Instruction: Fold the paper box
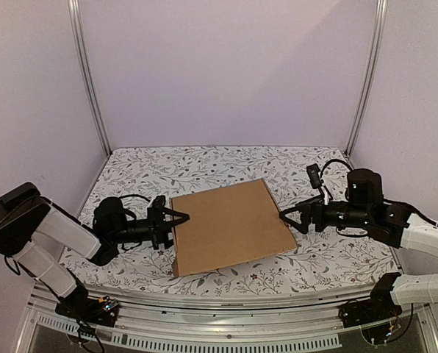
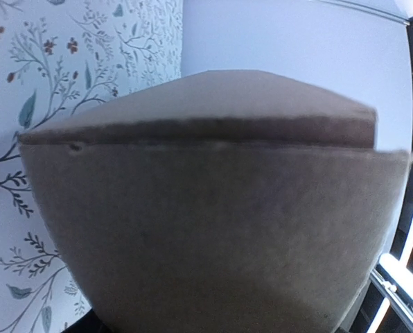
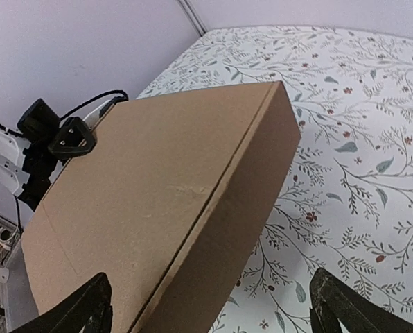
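Paper box: left tool clamps one edge; right tool spread at opposite.

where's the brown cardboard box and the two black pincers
brown corrugated cardboard box point(image 1: 230, 224), top view, middle of its top face
left black pincer point(image 1: 181, 220), top view, between its fingertips at the box's left edge
right black pincer point(image 1: 289, 220), top view, between its fingertips

One paper box, two grippers

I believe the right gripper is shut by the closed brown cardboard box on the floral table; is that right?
Not quite: the right gripper by the closed brown cardboard box is wide open, as the right wrist view shows.
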Action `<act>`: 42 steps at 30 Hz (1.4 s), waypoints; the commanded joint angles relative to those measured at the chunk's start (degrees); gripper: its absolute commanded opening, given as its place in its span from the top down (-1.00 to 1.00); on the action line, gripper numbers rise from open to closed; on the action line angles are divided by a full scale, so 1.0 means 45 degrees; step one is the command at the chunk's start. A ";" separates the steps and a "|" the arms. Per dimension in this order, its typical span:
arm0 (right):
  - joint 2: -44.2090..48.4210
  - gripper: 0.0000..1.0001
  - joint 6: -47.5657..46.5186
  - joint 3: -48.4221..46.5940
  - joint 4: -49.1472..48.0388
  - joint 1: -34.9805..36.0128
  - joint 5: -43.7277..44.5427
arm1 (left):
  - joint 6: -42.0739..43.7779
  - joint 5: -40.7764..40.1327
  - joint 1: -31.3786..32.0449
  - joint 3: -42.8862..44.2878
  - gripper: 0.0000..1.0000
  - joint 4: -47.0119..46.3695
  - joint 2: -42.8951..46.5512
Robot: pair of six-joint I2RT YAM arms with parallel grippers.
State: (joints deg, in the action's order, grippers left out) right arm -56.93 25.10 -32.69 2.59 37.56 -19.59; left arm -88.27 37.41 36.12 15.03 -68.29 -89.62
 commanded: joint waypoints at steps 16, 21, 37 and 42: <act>0.4746 -0.97 -1.8264 -0.2269 0.4147 0.6964 0.4721 | 0.1930 0.8557 -0.2788 0.2571 0.66 0.7575 0.5790; 0.3963 -0.98 -2.2457 -0.1774 0.3113 0.9611 0.8618 | 0.3479 0.8816 -0.2804 0.3094 0.66 0.9939 0.6400; 0.0128 -0.98 -2.7058 -0.0930 -0.2897 1.1360 1.0989 | 0.4890 0.8850 -0.2779 0.2764 0.68 1.1666 0.6430; -0.0476 -0.87 -2.6529 -0.0847 -0.3876 1.1360 1.0966 | 0.5704 0.8821 -0.2774 0.3071 0.67 1.2613 0.6316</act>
State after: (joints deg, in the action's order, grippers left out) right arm -57.93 -95.35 -37.04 -8.73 88.25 28.49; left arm -66.57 76.20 24.29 27.73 -15.79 -61.19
